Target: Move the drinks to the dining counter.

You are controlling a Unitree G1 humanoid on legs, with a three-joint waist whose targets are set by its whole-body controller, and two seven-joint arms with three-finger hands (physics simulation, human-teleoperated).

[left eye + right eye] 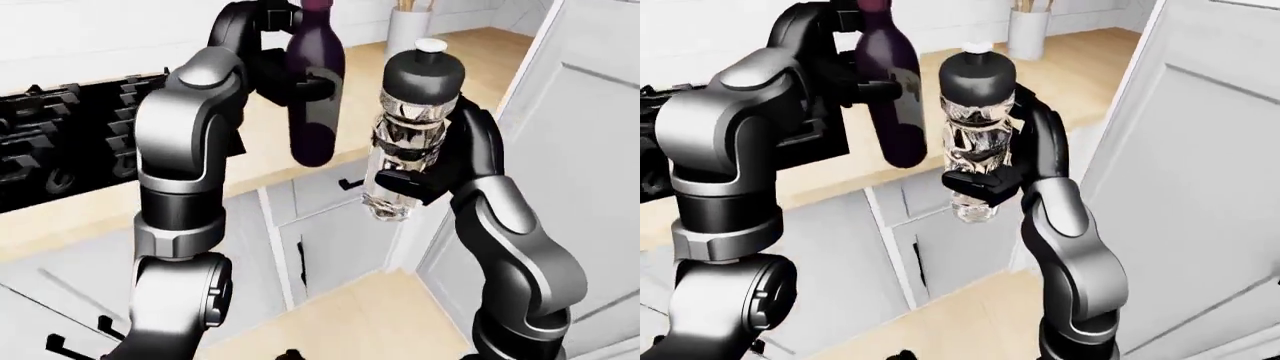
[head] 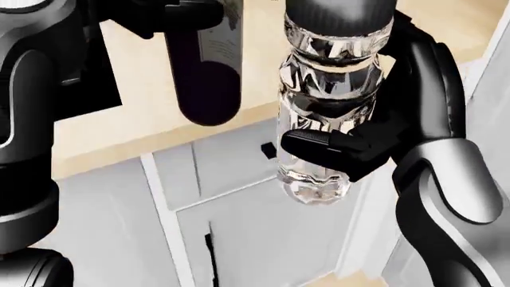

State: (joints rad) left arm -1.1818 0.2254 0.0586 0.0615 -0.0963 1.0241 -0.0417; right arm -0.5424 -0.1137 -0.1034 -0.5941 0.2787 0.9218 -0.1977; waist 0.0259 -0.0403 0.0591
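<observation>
My left hand (image 1: 290, 82) is shut on a dark purple wine bottle (image 1: 315, 97) and holds it upright in the air, high at the centre of the left-eye view. My right hand (image 1: 425, 180) is shut on a clear plastic water bottle (image 1: 410, 142) with a dark cap section and a white top, held upright just right of the wine bottle. Both bottles hang above a wooden counter (image 1: 480, 52) and its grey cabinets. The head view shows the water bottle (image 2: 327, 113) close up, with my fingers (image 2: 335, 146) wrapped round its lower half.
A black stove (image 1: 70, 135) sits on the counter at the left. A white utensil holder (image 1: 405, 26) stands at the top. Grey cabinet doors (image 1: 330, 240) with black handles are below. A tall white panel (image 1: 580, 150) fills the right side. Wooden floor (image 1: 370, 315) shows at the bottom.
</observation>
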